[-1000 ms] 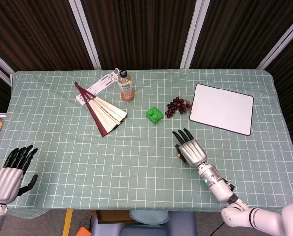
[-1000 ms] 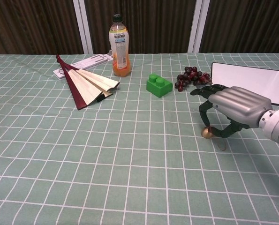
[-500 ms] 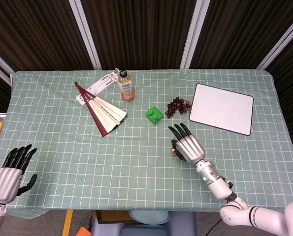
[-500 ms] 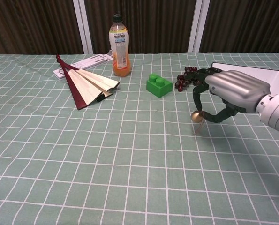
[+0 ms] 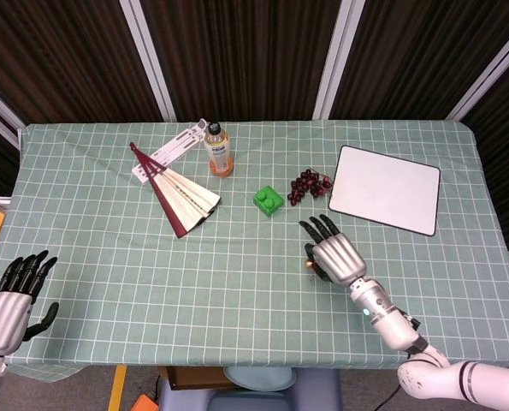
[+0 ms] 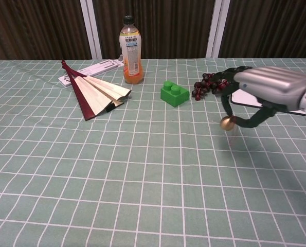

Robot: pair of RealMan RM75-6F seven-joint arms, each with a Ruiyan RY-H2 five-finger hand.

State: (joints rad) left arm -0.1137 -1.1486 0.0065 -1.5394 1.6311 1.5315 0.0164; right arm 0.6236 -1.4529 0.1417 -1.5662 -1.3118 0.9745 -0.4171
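The left robot hand [image 5: 13, 300] sits at the near left corner of the worktop [image 5: 109, 257], fingers apart and holding nothing, well away from everything else.

The right robot hand [image 6: 261, 95] hangs above the cloth, right of centre, palm down. It pinches a small gold ball [image 6: 226, 122] between thumb and a fingertip, with the other fingers stretched forward. In the chest view the gold ball is clear of the cloth, below the fingers and at the hand's left edge; in the head view it shows only as a small glint at that same edge [image 5: 309, 265]. The right robot hand is by far the nearer to it, since it carries it; the left robot hand is across the whole width of the worktop.

Beyond the fingertips, slightly left, lies a bunch of dark grapes [image 5: 309, 185], and just left of those a green brick [image 5: 269, 200]. To the far right of the hand lies a white board [image 5: 385, 188], flat, its long side running left to right with a slight tilt.

Further left, a folding fan [image 5: 179, 193] lies half spread, its long axis slanting from far left to near right. Behind it are a white card [image 5: 168, 152] and an upright bottle [image 5: 218, 151] of orange drink.
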